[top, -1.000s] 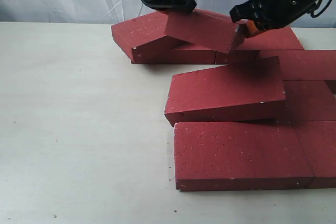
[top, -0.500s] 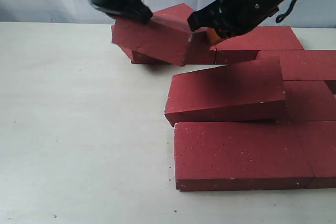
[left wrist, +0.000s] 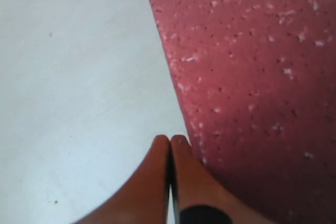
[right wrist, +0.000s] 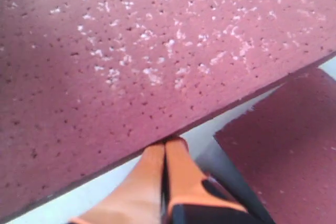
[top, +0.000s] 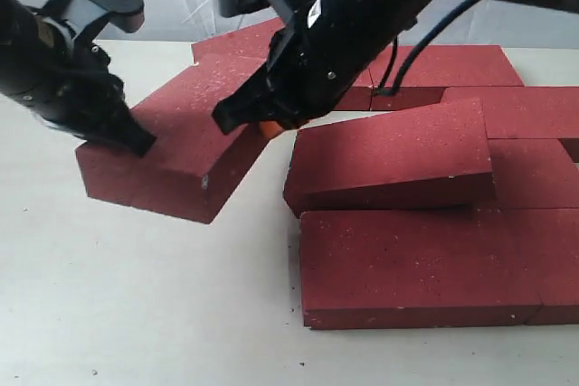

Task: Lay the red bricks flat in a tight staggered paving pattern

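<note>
Both pinched closed on nothing: left end effector (top: 137,142) presses the left part of a tilted dark-red speckled rectangular paving brick (top: 176,155) over the pale table (top: 109,296), right end effector (top: 265,127) meets its right edge. Other red bricks (top: 416,259) cluster just right, including one leaning brick (top: 393,160).

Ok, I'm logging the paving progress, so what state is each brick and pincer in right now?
left pincer: shut, tips against the loose brick's edge.
right pincer: shut, tips at that brick's other side.
loose brick: left of the rows, between both pincers.
middle brick: tilted, one end propped on neighbours.
front brick: flat on the table.
back-right brick: flat.
</note>
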Tool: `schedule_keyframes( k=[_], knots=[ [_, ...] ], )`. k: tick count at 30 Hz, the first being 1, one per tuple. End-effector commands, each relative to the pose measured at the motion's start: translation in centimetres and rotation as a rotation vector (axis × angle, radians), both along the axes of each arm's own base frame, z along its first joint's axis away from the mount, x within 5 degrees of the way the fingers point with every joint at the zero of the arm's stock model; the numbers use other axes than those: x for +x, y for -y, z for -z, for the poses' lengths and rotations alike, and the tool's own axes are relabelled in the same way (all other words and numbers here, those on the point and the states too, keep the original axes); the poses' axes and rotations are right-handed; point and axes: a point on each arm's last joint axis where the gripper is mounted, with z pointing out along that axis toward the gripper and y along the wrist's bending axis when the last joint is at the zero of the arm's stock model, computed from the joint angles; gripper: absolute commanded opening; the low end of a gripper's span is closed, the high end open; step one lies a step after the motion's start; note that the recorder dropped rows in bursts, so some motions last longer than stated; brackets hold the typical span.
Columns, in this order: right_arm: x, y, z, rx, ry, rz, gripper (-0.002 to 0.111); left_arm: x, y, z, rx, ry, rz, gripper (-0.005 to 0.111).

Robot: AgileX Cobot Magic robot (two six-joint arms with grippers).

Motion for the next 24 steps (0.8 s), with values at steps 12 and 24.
schedule_keyframes(
  k=[12, 24],
  knots=[
    [0.6, -4.1, 6.6, -0.046, -0.022, -0.044, -0.001, -1.0, -3.8, 5.6, -0.009, 0.077, -0.206, 0.033],
    [0.6, -2.6, 6.3, -0.198, 0.002, -0.066, -0.001, -1.3, -4.6, 5.7, 0.053, 0.05, -0.273, 0.031]
  ],
)
